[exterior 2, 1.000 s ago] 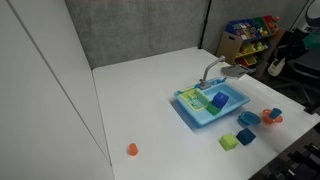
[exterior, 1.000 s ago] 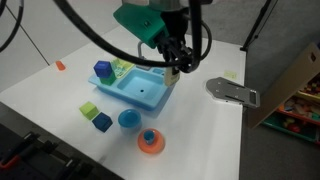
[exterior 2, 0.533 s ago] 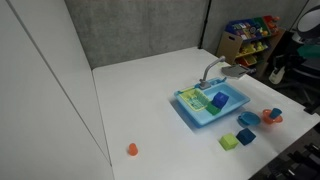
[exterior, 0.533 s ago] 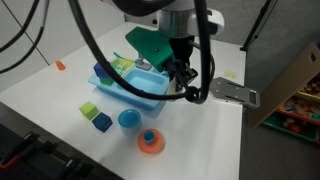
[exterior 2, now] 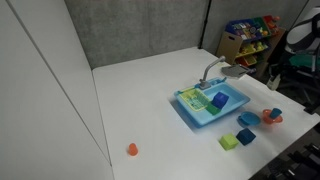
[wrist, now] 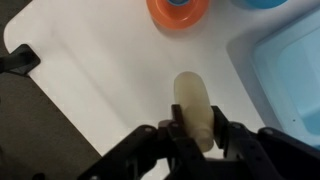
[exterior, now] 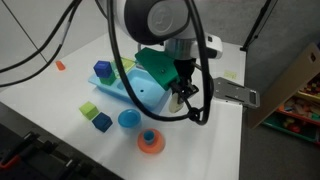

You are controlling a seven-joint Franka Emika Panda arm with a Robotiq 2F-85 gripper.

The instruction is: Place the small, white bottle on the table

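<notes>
— Where's the bottle [wrist: 192, 98]?
— Clamped between the fingers of the end effector [wrist: 196, 132], poking out past the tips. It's over the white bench [exterior: 215, 135], just beside the right corner of the blue toy sink [exterior: 135, 92]. It's held clear of the bench.
— What's around it?
— An orange toy piece [exterior: 150, 142] and a blue cup [exterior: 128, 120] sit nearer us. A grey flat plate [exterior: 232, 92] lies to the right. There's a grey wall [exterior 2: 140, 30] behind and a toy shelf [exterior 2: 250, 35] far right.
— Any room?
— Bare bench runs from the end effector to the near right edge.

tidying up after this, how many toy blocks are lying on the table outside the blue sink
2: a light green block and a blue block next to it on the table. The arm may hide more.
</notes>
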